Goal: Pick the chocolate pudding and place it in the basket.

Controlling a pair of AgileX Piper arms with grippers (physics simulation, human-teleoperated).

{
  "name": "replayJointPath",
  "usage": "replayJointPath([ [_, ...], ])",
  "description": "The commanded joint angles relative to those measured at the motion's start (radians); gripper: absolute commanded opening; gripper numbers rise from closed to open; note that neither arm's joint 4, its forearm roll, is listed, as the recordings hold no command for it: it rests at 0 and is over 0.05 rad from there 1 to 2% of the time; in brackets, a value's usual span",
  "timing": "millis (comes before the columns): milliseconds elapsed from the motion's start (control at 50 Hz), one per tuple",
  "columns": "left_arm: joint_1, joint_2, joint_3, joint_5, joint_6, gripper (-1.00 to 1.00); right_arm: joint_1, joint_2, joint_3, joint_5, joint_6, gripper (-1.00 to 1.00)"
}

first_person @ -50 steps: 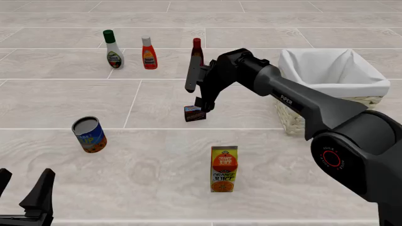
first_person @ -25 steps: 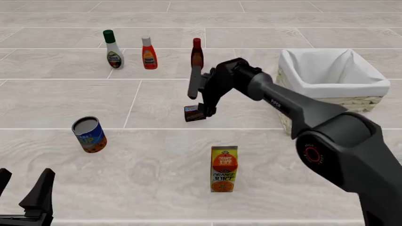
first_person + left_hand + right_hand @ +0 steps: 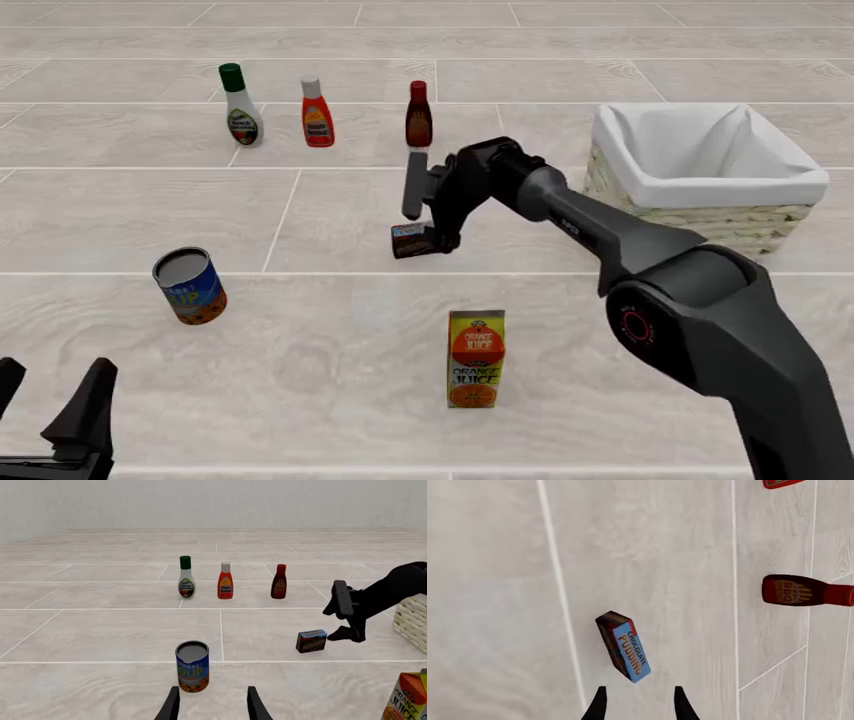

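The chocolate pudding (image 3: 412, 241) is a small dark box with a blue top, standing on the floor in the middle of the scene. It also shows in the right wrist view (image 3: 624, 646) and the left wrist view (image 3: 311, 641). My right gripper (image 3: 426, 214) is open and empty, just above and to the right of the box, not touching it; it also shows in the right wrist view (image 3: 638, 705). The basket (image 3: 707, 185) with white cloth lining stands at the right. My left gripper (image 3: 47, 400) is open and empty at the near left corner.
A soup can (image 3: 190, 286) stands at the left. An orange juice carton (image 3: 477, 358) stands in front of the pudding. Three bottles line the back: white dressing (image 3: 242, 106), red (image 3: 316, 113) and dark BBQ (image 3: 418, 115).
My right gripper has come down and a little to the right, closer to the pudding box, still open. The box and the left arm have not moved.
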Motion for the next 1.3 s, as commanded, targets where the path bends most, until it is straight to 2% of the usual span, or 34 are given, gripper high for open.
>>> replayJointPath([
  [20,0.0,0.001,0.0,0.0,-0.001,1.0,-0.011,0.044,-0.039,-0.008,-0.02,1.0],
  [360,0.0,0.0,-0.001,0.001,0.0,1.0,-0.014,0.095,-0.074,-0.021,-0.041,1.0],
  [640,0.0,0.0,-0.001,0.001,0.0,1.0,-0.011,0.144,-0.13,0.003,-0.039,1.0],
  [940,0.0,0.0,-0.001,0.001,0.0,1.0,-0.005,0.167,-0.135,0.006,-0.038,1.0],
  [1300,0.0,0.0,-0.001,0.001,0.0,1.0,-0.014,0.234,-0.235,0.053,-0.044,1.0],
])
